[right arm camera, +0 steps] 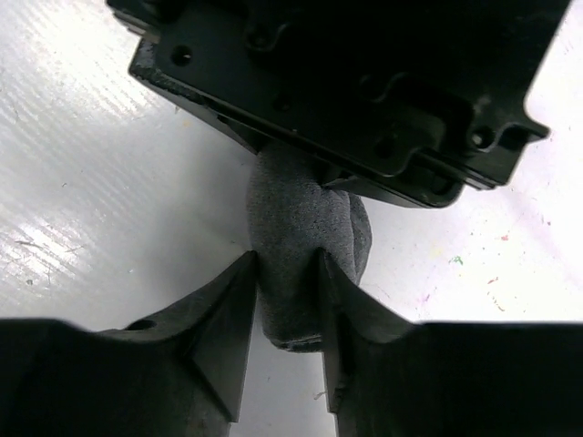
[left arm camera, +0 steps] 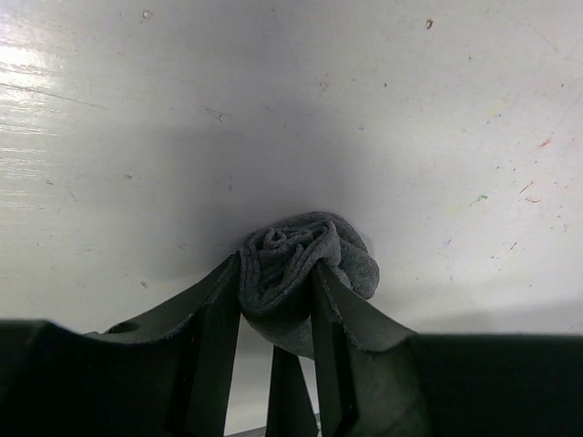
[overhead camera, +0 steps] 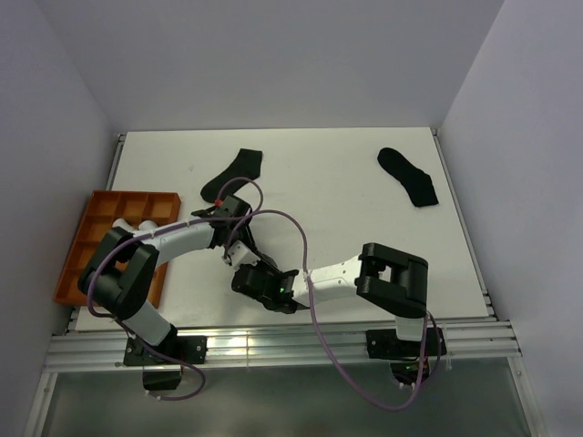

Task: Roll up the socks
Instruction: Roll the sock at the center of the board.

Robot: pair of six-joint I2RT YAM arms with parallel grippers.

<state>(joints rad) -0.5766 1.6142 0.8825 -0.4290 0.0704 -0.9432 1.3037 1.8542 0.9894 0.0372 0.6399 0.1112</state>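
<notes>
A grey sock (left arm camera: 305, 259), rolled into a small spiral bundle, sits just above the white table. My left gripper (left arm camera: 278, 269) is shut on its end, one finger on each side. My right gripper (right arm camera: 285, 264) is shut on the same bundle (right arm camera: 305, 228) from the opposite end, its fingers pressing both sides. The left gripper's black body (right arm camera: 346, 91) hangs right above it. In the top view the two grippers (overhead camera: 239, 250) (overhead camera: 253, 276) meet near the table's front middle and hide the bundle. Two more dark socks lie flat at the back, one (overhead camera: 239, 171) left of centre, the other (overhead camera: 408, 176) at the right.
An orange compartment tray (overhead camera: 91, 246) lies at the table's left edge under the left arm. Purple cables (overhead camera: 305, 273) loop over both arms. White walls close in the table at the back and both sides.
</notes>
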